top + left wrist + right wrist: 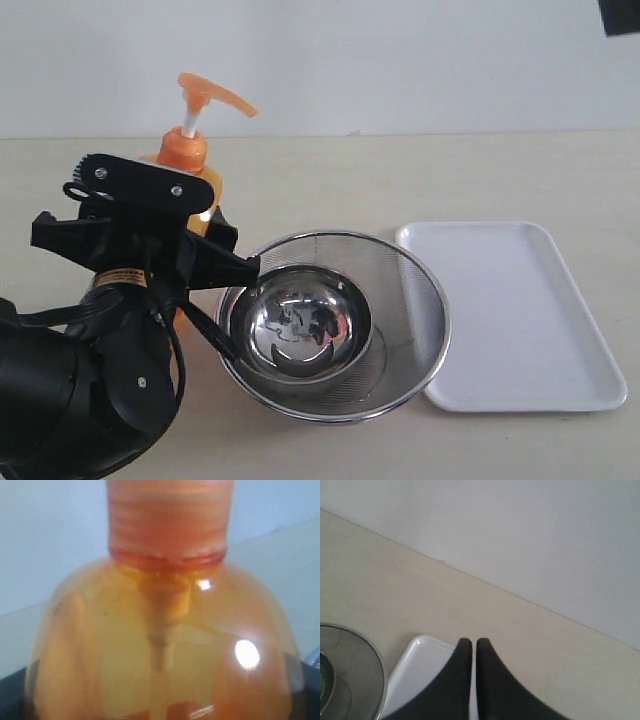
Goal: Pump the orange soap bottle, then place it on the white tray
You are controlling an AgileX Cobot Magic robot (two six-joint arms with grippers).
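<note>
Exterior view: left gripper (188, 222) seemingly clamps the orange soap bottle (183, 150) at frame left, its pump head (207, 94) raised, so pumping looks pending. Right gripper (472, 647), fingers pressed together, must press straight down; white tray (520, 320) waits lower right.

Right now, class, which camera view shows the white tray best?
The exterior view: nearly all of the white tray shows there. The right wrist view catches only one corner; the left wrist view shows none of it.

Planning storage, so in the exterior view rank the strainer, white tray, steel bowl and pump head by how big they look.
Tied first: strainer and white tray, about alike.
Next: steel bowl.
Smallest: pump head.
</note>
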